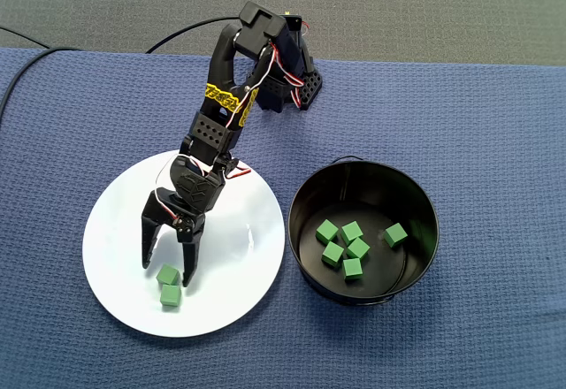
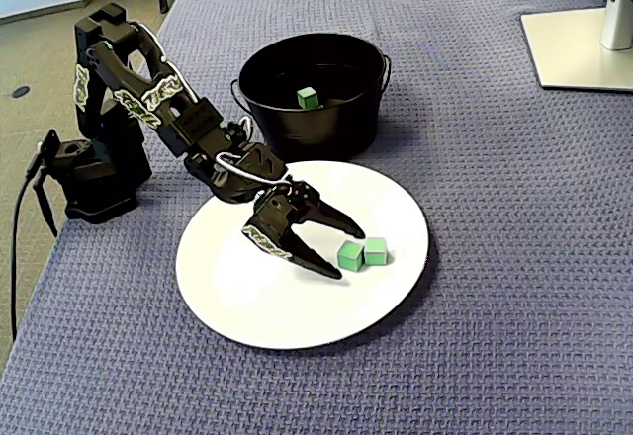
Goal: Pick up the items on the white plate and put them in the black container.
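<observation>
Two small green cubes lie side by side on the white plate [image 1: 124, 230] [image 2: 227, 287]. One cube [image 1: 167, 275] [image 2: 349, 255] sits right at my fingertips; the other [image 1: 170, 296] [image 2: 376, 250] lies just beyond it. My black gripper [image 1: 167, 271] [image 2: 343, 252] is open and low over the plate, its two fingers straddling the nearer cube and starting to close on it. The black container [image 1: 305, 239] [image 2: 326, 129] stands beside the plate and holds several green cubes [image 1: 353, 269] [image 2: 308, 98].
Everything rests on a blue woven cloth [image 1: 486, 124] [image 2: 495, 158]. The arm's base [image 1: 301, 84] [image 2: 94, 173] stands at the table's edge with a cable trailing off. A white monitor foot [image 2: 584, 44] sits at the far corner in one fixed view.
</observation>
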